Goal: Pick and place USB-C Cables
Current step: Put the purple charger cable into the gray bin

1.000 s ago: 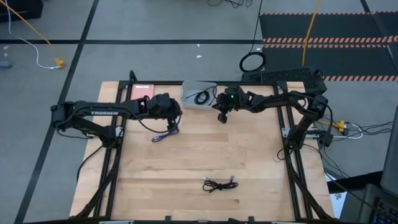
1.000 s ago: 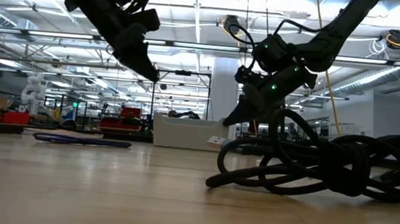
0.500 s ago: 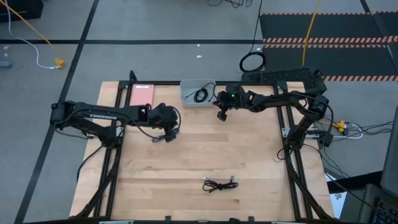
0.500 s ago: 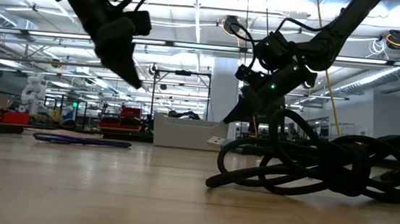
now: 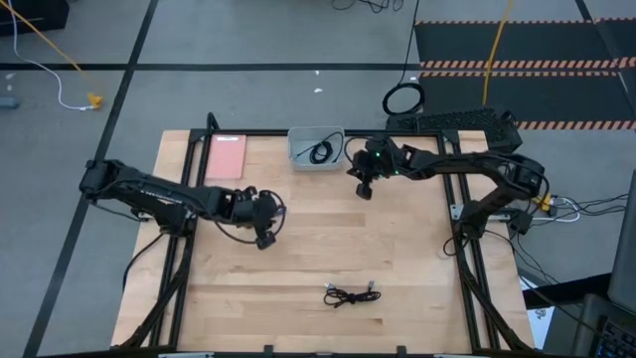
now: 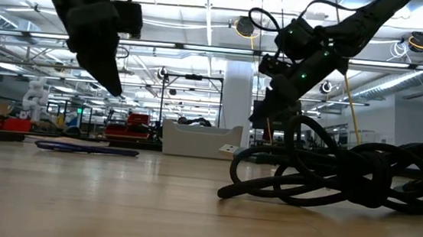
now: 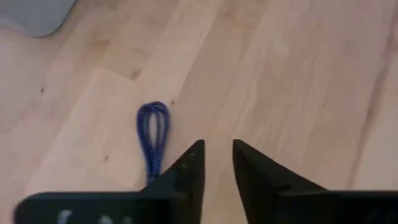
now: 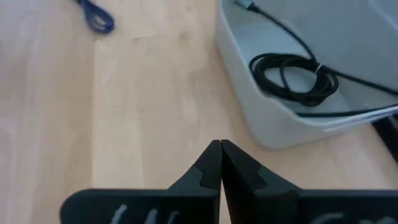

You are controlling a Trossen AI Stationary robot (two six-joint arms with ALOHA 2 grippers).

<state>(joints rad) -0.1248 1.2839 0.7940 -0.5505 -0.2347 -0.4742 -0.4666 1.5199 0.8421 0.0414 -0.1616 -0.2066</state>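
Left gripper (image 7: pixel 217 155) hovers over the wood, fingers slightly spread, gripping nothing; the blue-purple cable (image 7: pixel 153 130) lies just beside them. At six o'clock, a black cable (image 5: pixel 352 294) rests alone. Twelve o'clock: the tray (image 8: pixel 273 124) holds another black cable (image 8: pixel 293 76). Right gripper (image 8: pixel 221 155), fingers pressed together, hangs near it.

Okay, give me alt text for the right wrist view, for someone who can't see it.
A grey tray on a light wooden table holds a coiled black USB-C cable. The right gripper, jaws shut and empty, sits over bare wood just short of the tray. A blue cable lies farther off on the table.
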